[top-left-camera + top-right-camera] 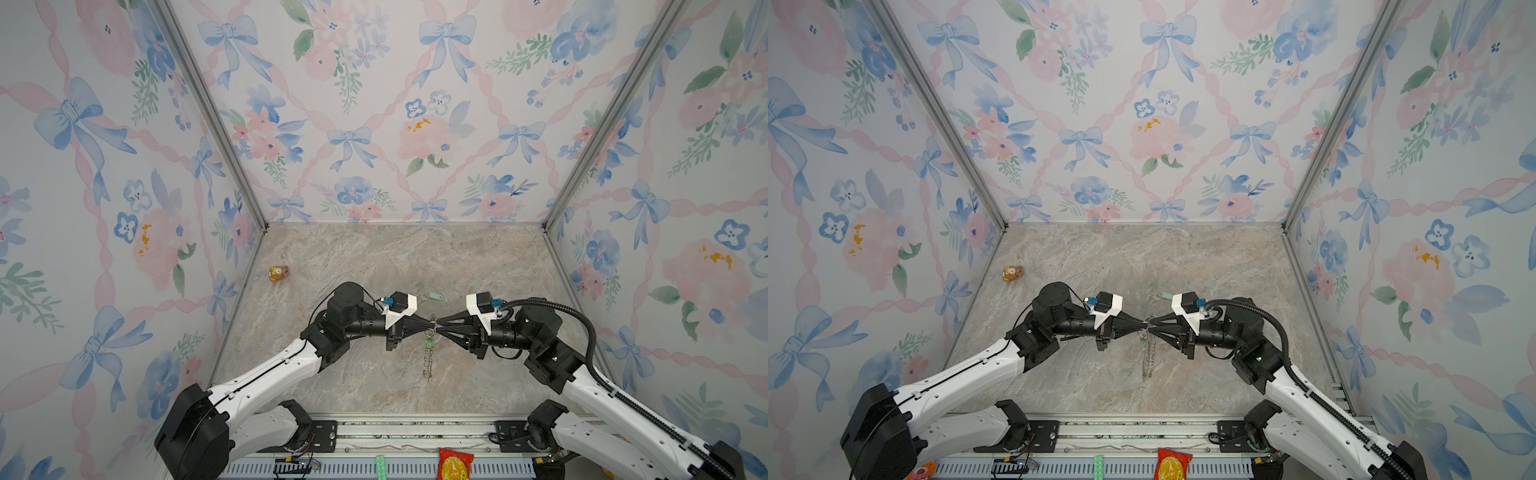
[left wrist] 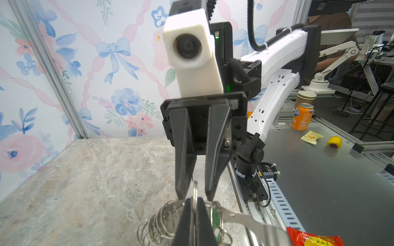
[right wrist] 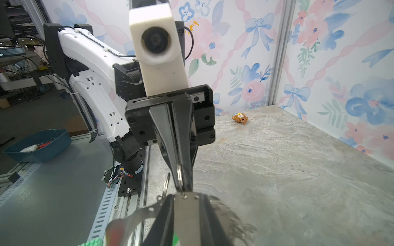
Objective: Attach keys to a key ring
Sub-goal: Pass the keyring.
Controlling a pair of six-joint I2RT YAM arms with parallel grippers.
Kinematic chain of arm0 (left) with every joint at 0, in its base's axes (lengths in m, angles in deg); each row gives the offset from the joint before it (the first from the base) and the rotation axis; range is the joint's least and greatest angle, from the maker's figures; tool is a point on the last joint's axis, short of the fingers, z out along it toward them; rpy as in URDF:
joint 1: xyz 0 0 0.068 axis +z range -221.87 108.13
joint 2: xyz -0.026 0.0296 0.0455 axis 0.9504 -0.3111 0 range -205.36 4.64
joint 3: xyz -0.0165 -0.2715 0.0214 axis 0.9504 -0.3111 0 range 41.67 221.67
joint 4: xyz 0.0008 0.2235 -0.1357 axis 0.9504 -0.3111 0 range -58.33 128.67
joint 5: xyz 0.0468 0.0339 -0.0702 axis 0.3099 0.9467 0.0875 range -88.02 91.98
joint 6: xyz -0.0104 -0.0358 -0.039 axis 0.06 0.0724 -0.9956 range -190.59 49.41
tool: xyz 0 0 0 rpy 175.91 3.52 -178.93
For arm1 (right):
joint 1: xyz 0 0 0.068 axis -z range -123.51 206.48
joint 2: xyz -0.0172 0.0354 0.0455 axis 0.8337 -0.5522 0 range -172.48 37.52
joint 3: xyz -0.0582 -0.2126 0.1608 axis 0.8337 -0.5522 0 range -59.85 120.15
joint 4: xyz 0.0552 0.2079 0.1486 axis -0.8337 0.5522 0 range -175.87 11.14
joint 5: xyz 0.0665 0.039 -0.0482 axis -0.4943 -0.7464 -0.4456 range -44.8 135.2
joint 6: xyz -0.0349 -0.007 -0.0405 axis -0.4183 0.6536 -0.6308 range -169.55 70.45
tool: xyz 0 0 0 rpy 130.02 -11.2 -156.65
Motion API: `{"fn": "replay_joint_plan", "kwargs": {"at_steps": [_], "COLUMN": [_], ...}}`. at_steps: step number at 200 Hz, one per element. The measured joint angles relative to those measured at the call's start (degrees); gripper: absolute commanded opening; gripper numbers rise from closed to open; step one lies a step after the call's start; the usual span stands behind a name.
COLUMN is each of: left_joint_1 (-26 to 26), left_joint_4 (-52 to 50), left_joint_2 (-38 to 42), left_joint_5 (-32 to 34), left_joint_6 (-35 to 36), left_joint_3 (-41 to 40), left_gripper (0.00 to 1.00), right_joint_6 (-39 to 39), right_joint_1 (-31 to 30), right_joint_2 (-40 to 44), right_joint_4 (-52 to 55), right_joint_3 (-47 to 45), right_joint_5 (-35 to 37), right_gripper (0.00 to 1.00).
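In both top views the two grippers meet tip to tip above the table's middle. My left gripper (image 1: 429, 324) (image 2: 194, 201) is shut on one small silver ring (image 2: 195, 189) of the key ring. The key ring's flat grey band (image 2: 245, 220) (image 3: 187, 217) hangs below with its other rings (image 2: 157, 225) and the bright green key (image 1: 429, 343) (image 2: 215, 217). My right gripper (image 1: 438, 325) (image 3: 186, 197) is open, with one fingertip on each side of that small ring, at the band's top edge. The mint-tagged key (image 1: 434, 296) lies on the table behind the grippers.
An orange-brown bear figurine (image 1: 278, 273) (image 3: 240, 118) lies near the left wall. Floral walls close the left, back and right sides. A red snack packet (image 1: 455, 463) sits on the front rail. Outside the cell stand an orange can (image 2: 302, 116) and a blue bin (image 3: 38, 144).
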Motion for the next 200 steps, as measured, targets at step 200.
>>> {"fn": "replay_joint_plan", "kwargs": {"at_steps": [200], "left_joint_1": [0.0], "left_joint_4": [0.72], "left_joint_2": [-1.79], "left_joint_5": [-2.62], "left_joint_6": [-0.11], "left_joint_3": [0.0], "left_gripper": [0.0], "right_joint_6": [-0.59], "right_joint_1": [-0.42], "right_joint_2": [0.74], "right_joint_4": [1.75], "right_joint_3": [0.9], "right_joint_5": [-0.13], "right_gripper": [0.15]}}
